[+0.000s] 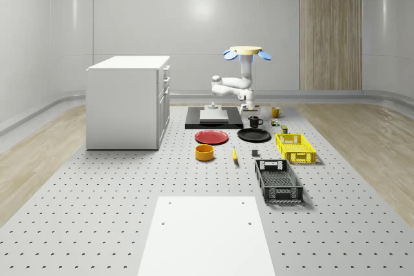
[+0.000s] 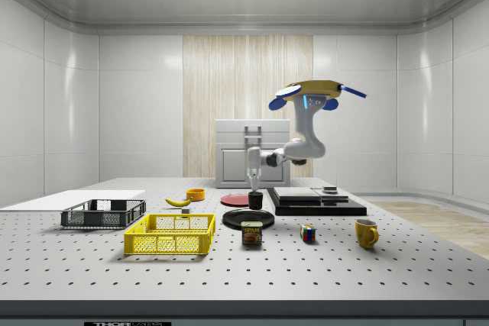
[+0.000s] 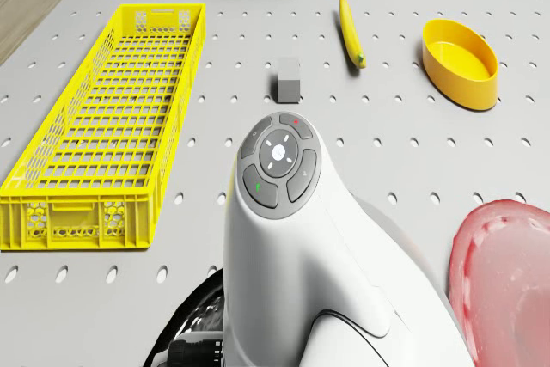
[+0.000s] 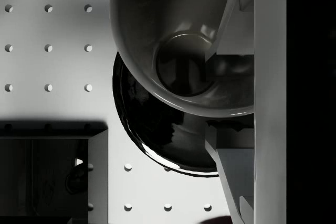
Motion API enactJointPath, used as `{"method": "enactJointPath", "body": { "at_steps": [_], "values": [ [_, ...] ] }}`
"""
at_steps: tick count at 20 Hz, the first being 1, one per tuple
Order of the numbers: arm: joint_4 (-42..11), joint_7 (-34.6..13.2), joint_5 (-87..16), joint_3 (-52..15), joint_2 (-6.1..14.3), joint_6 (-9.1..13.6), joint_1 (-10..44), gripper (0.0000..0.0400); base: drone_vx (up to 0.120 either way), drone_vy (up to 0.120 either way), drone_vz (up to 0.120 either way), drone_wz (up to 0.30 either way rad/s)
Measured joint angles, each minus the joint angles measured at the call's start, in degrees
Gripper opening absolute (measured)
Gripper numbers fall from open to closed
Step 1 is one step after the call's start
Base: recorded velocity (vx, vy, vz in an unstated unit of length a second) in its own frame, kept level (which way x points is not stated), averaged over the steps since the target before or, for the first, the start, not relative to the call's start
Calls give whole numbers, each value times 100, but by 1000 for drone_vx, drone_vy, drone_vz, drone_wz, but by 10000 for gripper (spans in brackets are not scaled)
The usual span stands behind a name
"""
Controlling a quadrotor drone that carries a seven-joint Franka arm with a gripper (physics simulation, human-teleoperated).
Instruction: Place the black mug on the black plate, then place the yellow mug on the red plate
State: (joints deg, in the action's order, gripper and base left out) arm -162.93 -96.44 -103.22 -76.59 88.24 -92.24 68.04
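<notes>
The red plate [image 1: 211,136] lies on the counter [image 1: 97,192], the black plate [image 1: 253,135] just beside it. The black mug [image 2: 255,200] hangs just above the black plate's edge, its rim clamped in the claw [image 2: 254,185]. The drone [image 2: 313,95] hovers above the dark platform [image 2: 317,202]. The yellow mug [image 2: 367,233] stands well apart.

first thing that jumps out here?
The drone, hovering above the black platform, its white arm reaching down so the gripper meets the black mug over the black plate. Next, the yellow crate beside that plate, and the white cabinet at the whole-scene view's left.
</notes>
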Motion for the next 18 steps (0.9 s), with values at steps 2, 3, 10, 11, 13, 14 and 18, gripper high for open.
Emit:
{"method": "enactJointPath", "body": {
  "at_steps": [2, 3, 10, 11, 13, 14, 18],
  "values": [
    [0, -1, 3, -1, 6, -6, 2, 110, 120, 0, 0, 0],
    [2, -2, -3, 6, 10, -12, 3, 110, 40, 0, 0, 0],
    [105, -5, -398, 432, 35, -187, 72, 110, 0, 0, 0, 0],
    [130, -5, -478, 517, 35, -220, 87, 110, 0, 0, 0, 0],
    [176, -6, -618, 667, 32, -277, 116, 110, 0, 0, 0, 0],
    [197, -6, -678, 730, 28, -300, 129, 110, 0, 0, 0, 0],
    [283, -5, -904, 969, 7, -384, 179, 110, 0, 0, 0, 0]
  ]
}}
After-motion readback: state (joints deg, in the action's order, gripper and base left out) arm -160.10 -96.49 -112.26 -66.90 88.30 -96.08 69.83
